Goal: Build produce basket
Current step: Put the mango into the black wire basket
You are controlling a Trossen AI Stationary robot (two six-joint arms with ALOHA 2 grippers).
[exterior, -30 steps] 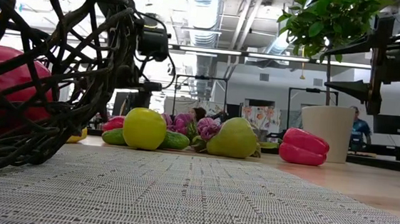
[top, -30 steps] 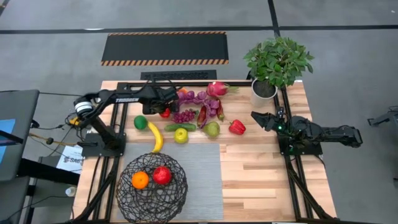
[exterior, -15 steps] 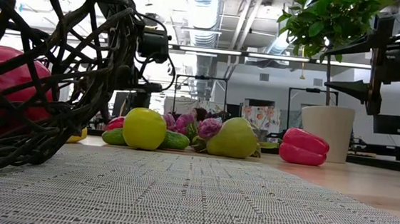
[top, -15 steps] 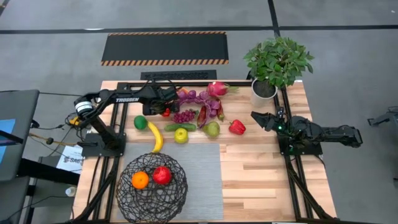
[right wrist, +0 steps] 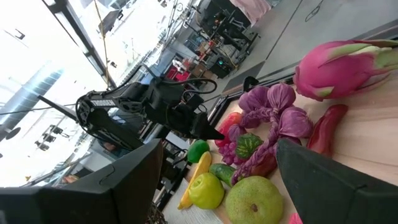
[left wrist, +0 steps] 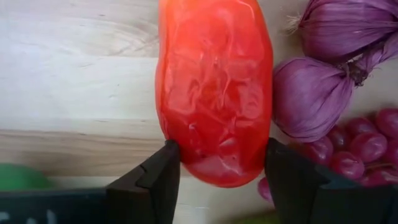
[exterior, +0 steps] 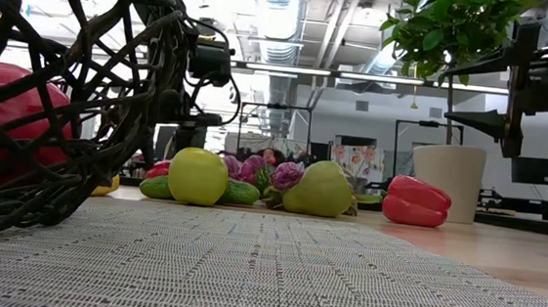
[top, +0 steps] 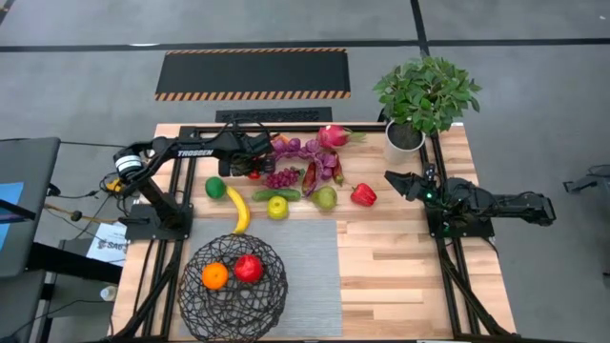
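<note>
High view counts two fruits, an orange (top: pixel 214 275) and a red apple (top: pixel 249 268), in the wire basket (top: pixel 233 283). "TROSSEN" marks the left arm; its left gripper (left wrist: pixel 217 177) fingers straddle a red pepper (left wrist: pixel 216 87), touching it. Right gripper (top: pixel 392 180) hovers open near another pepper (top: pixel 362 194).

Black wire basket (top: pixel 233 286) w/ orange (top: pixel 215 275) & red apple (top: pixel 249 268); grey woven mat (top: pixel 305 257).

Bright, even overhead light across the counter (top: pixel 400 257); shadows faint and short. Ceiling fixtures blown out in the low view, with the basket (exterior: pixel 53 97) dark and soft up close. Glossy glare on the red pepper (left wrist: pixel 214 87). Windows washed white, near end-effector fingers (right wrist: pixel 329 186) blurred.
</note>
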